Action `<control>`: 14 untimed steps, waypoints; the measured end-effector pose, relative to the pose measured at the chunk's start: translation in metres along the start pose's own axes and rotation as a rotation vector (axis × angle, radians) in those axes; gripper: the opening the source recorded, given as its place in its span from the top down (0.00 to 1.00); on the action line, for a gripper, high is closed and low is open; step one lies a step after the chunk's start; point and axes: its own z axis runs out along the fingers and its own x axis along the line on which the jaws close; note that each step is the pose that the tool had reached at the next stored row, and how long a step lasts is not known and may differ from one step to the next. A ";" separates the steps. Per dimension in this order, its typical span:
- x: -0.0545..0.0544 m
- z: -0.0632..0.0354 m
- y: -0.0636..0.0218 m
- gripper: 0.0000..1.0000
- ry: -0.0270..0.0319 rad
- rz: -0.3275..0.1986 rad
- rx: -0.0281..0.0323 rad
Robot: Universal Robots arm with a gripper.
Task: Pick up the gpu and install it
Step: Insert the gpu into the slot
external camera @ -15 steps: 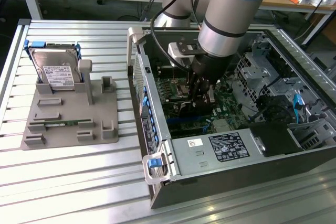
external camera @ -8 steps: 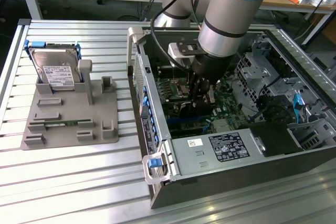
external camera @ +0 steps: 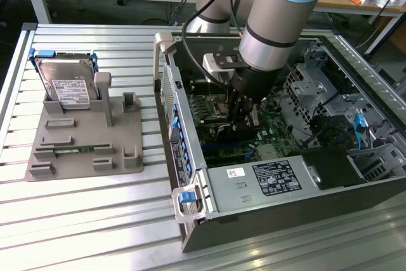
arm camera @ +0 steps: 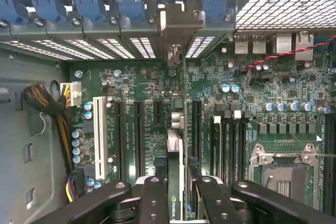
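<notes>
Gripper [arm camera: 176, 192]: clamped on card [arm camera: 176, 145] | over board slots [arm camera: 137, 135] | card: light, stiff, fragile; grip edges.

Computer case [external camera: 266, 185]: lies open on the surface [external camera: 82, 220], toward the exterior view's right.
Holder tray [external camera: 76, 150]: on the surface, at the exterior view's left of the case.
Hard drive [external camera: 66, 84]: stands in the tray's far end.
Hand [external camera: 240, 118]: down inside the case, over the motherboard [arm camera: 147, 85].
Gpu [arm camera: 176, 145]: edge-on between the hand's fingers [arm camera: 152, 198], among the motherboard's slots.
</notes>
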 end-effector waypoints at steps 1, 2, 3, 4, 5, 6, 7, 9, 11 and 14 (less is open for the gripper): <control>0.000 0.0004 0.0000 0.74 0.0001 0.000 0.0000; 0.000 0.0005 0.0000 0.74 0.0003 0.000 -0.0002; 0.000 0.0007 0.0000 0.74 0.0002 0.000 -0.0001; 0.000 0.0007 0.0000 0.74 0.0002 0.000 -0.0001; 0.000 0.0008 0.0000 0.74 0.0001 0.000 -0.0001; 0.000 0.0009 0.0000 0.74 0.0001 0.000 -0.0001; 0.000 0.0009 0.0000 0.74 0.0001 0.000 -0.0001; 0.000 0.0005 0.0000 0.74 0.0022 0.000 0.0001; 0.000 0.0003 -0.0001 0.74 0.0052 0.000 0.0001; -0.001 0.0008 0.0000 0.74 0.0055 0.000 -0.0005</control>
